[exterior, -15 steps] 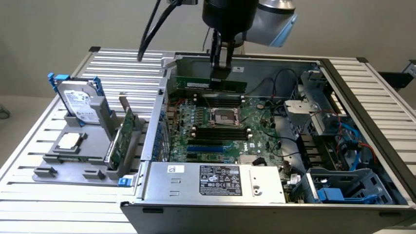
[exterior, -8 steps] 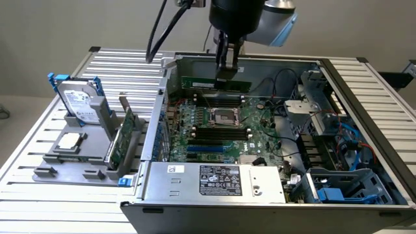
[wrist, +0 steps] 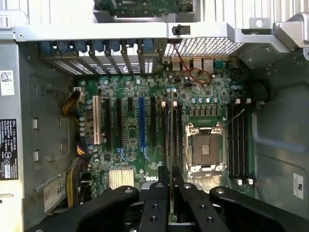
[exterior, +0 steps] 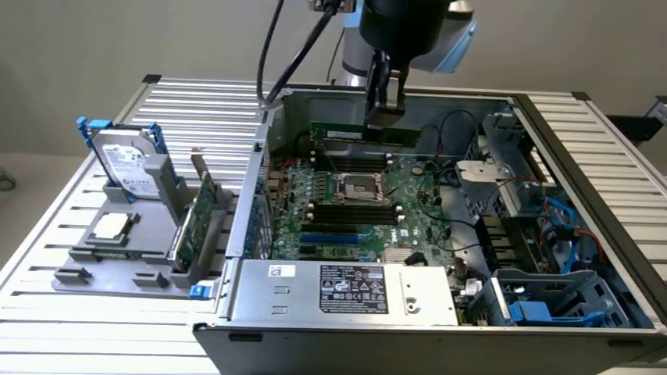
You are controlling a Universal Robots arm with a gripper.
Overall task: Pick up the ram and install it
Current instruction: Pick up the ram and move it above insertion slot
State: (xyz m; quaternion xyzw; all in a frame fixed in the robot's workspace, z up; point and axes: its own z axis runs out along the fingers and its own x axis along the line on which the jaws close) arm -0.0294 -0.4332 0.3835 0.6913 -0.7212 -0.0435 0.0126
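The ram (exterior: 339, 133), a long thin green stick, hangs level inside the open computer case (exterior: 245, 226), above the far end of the motherboard (exterior: 417, 226). My gripper (exterior: 382, 117) comes down from above and is shut on the stick's upper edge near its middle. In the wrist view the ram (wrist: 171, 125) appears edge-on as a thin line between my fingertips (wrist: 159, 193), over the dark memory slots (wrist: 176, 140) beside the CPU socket (wrist: 205, 150). A second bank of slots (wrist: 239, 140) lies on the socket's other side.
At the exterior view's left, a grey holder (exterior: 115, 258) carries a silver hard drive with blue rails (exterior: 125, 160) and a wider green expansion card (exterior: 198, 219). The power supply (exterior: 344, 289) fills the case's near end. Cables and drive cages (exterior: 542, 226) crowd its right side.
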